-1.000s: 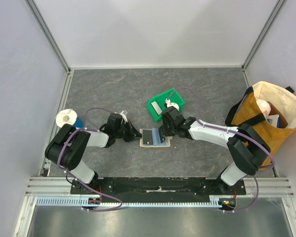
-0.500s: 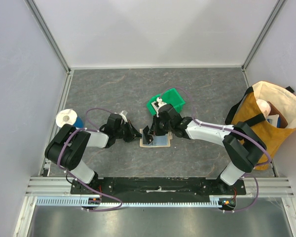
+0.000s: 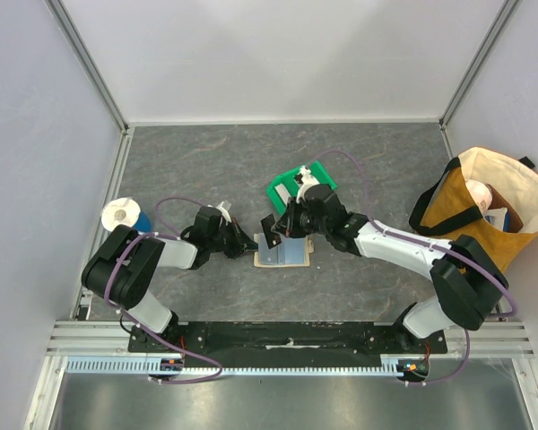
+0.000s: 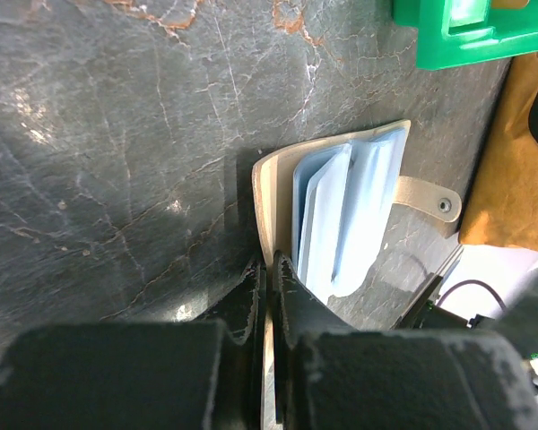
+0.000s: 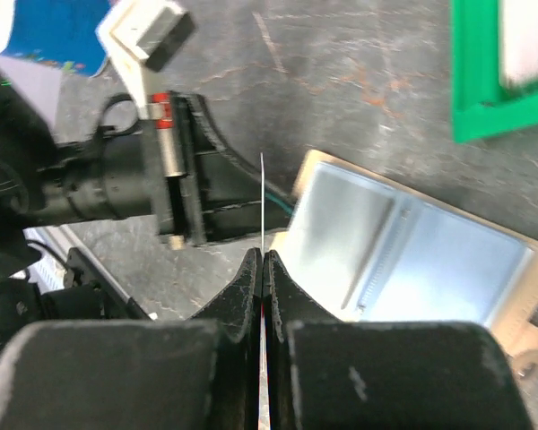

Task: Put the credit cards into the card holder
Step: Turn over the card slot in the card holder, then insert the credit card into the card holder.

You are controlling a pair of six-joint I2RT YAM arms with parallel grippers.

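Card holder (image 4: pixel 267 193) open, my left claw (image 3: pixel 249 244) pinching its nine o'clock edge, right claw (image 3: pixel 280 231) pinching a dark card (image 3: pixel 269 229) above.

The worktop (image 3: pixel 206 170) is dark grey, marbled with pale and rust-coloured veins. The card holder (image 3: pixel 282 258) is tan outside, with light blue pockets inside. The card (image 3: pixel 268 236) looks dark from above. The bin (image 3: pixel 277 192) is bright green. The bag (image 3: pixel 444 210) is mustard yellow and cream with black straps. The left tool (image 3: pixel 248 244) and right tool (image 3: pixel 275 231) are black.
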